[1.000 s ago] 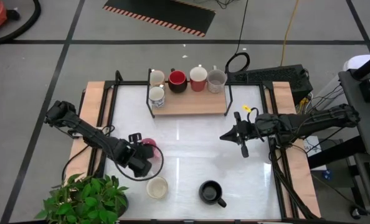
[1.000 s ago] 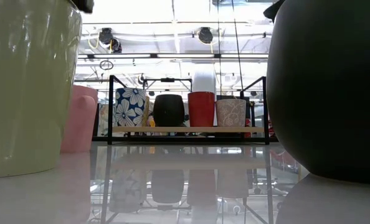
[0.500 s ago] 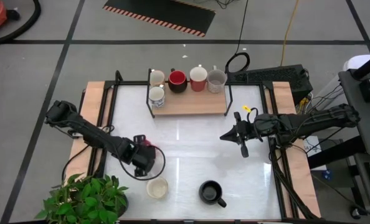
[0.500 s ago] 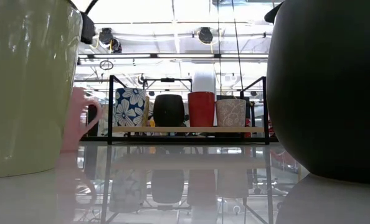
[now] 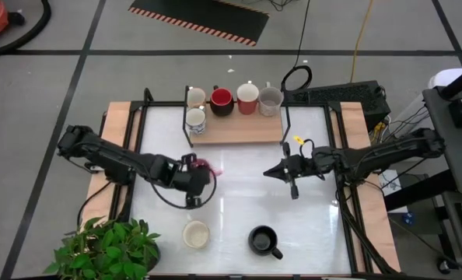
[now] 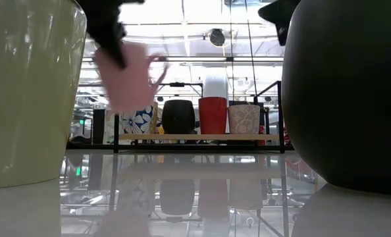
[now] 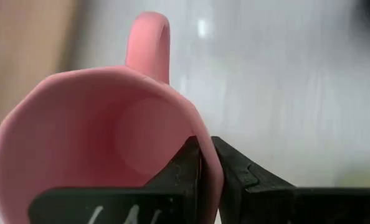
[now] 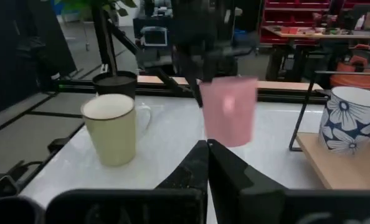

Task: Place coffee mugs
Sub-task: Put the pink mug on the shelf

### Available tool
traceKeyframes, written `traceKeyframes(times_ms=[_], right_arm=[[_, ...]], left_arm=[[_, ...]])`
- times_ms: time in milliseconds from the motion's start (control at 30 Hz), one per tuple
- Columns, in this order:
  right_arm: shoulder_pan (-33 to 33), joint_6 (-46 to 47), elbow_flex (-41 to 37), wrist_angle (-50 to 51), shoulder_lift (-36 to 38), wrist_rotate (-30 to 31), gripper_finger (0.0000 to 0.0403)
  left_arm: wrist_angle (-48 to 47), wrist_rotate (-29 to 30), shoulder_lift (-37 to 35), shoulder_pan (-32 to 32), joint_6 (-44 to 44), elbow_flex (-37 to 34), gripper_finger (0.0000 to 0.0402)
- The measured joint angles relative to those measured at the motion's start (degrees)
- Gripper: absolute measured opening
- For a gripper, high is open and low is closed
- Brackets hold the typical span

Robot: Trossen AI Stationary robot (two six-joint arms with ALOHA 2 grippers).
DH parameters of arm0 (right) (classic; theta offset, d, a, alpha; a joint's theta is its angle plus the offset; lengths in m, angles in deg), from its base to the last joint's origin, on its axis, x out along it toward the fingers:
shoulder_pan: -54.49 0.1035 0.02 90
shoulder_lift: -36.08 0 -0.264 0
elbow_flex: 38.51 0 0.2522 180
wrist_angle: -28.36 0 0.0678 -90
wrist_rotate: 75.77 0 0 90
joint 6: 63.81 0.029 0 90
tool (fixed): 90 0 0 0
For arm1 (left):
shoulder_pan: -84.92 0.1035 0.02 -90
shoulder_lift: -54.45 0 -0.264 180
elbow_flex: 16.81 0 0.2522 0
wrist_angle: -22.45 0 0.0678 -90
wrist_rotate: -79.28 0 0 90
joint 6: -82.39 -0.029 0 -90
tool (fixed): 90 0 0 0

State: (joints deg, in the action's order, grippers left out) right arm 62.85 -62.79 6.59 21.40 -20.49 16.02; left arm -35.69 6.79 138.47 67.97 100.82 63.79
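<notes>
A pink mug point(image 5: 205, 166) hangs above the table's middle left, with my left gripper point(image 5: 197, 169) shut on it; it also shows in the low view point(image 6: 126, 76) and the right wrist view point(image 8: 228, 111). My right gripper point(image 5: 268, 172) is shut on nothing and points level toward the pink mug from the table's right. A cream mug point(image 5: 195, 233) and a black mug point(image 5: 262, 239) stand on their bases near the front edge. Several more mugs stand on the wooden rack point(image 5: 246, 131) at the far side. My left gripper holds the pink mug by its rim wall point(image 7: 205, 149), about a quarter turn round from the handle point(image 7: 149, 37). One finger point(image 7: 184, 171) is inside the mug and one point(image 7: 238, 177) outside. The fingers slant down from the table's left. The mug hangs clear of the table, mouth up.
A green potted plant point(image 5: 106, 247) stands at the table's near left corner. The rack has a black metal frame point(image 6: 116, 112), and a floral mug point(image 8: 353, 121) stands at its left end. Bare white tabletop point(image 5: 239, 194) lies between the rack and the front mugs.
My left gripper has taken hold of the pink mug and lifted it clear of the table. It has carried the mug toward the table's middle and the far edge. My right gripper has gone a little toward the table's left and stayed shut.
</notes>
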Motion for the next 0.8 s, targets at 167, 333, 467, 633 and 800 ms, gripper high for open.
traceKeyframes(times_ms=[167, 333, 467, 633, 800], right_arm=[[0.8, -0.4, 0.0, -4.2, -5.1, 5.6, 0.0], [4.2, -4.1, 1.9, -5.0, -9.2, 11.5, 0.0033], [7.0, -7.7, 5.0, -5.2, -10.7, 11.8, 0.009], [8.4, -9.3, 6.9, -6.1, -11.1, 12.7, 0.0182], [10.5, -10.7, 6.8, -7.0, -11.1, 20.9, 0.0258]], left_arm=[[13.3, 3.7, -0.1, 1.5, -2.3, 2.2, 0.003], [20.2, 6.4, 0.0, 2.3, -3.4, 2.2, 0.003], [23.1, 9.0, 0.0, 2.3, -5.9, 2.2, 0.003], [30.5, 8.0, 2.4, 0.5, -12.9, 2.2, 0.003], [34.6, 8.9, 6.9, -1.0, -17.2, 2.1, 0.003]])
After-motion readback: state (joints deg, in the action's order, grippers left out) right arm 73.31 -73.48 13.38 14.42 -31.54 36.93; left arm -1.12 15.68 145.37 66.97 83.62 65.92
